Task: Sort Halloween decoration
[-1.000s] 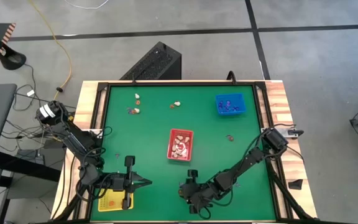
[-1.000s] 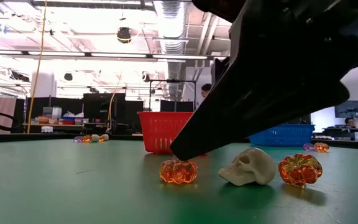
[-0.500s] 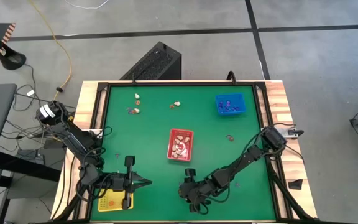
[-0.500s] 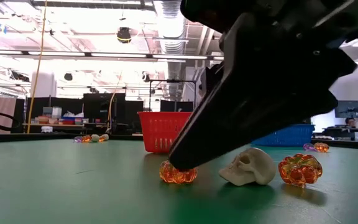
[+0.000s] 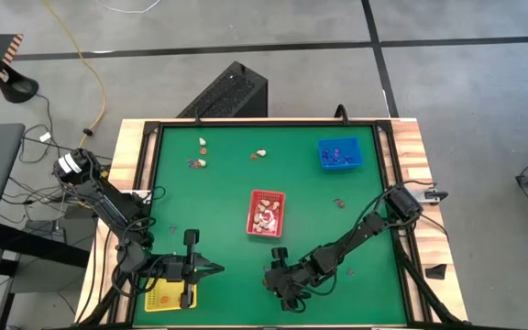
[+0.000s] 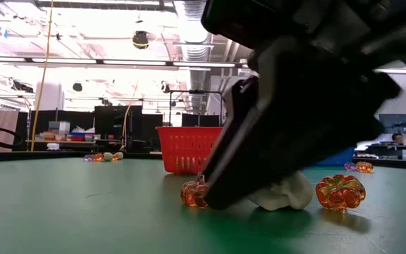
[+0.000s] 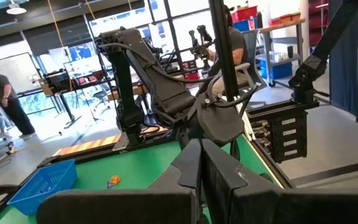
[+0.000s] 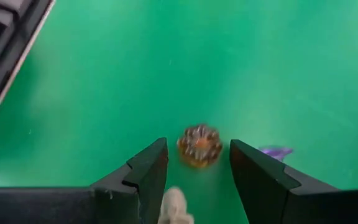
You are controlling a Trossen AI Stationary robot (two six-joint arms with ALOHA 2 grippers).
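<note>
Right wrist view: right tool (image 8: pixel 198 163) open, astride orange pumpkin trinket (image 8: pixel 199 145) on green bench (image 8: pixel 135 68), nothing gripped yet; positioned for pickup. Left tool (image 5: pixel 211 269) shut, empty, parked.

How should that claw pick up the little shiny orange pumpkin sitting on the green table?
Probably from straight above, pinching the small glossy orange ribbed pumpkin across its round sides. It sits low and squat on the green table, and the right gripper has its jaws open on either side of it, so the widest rim seems the surest hold.
</note>
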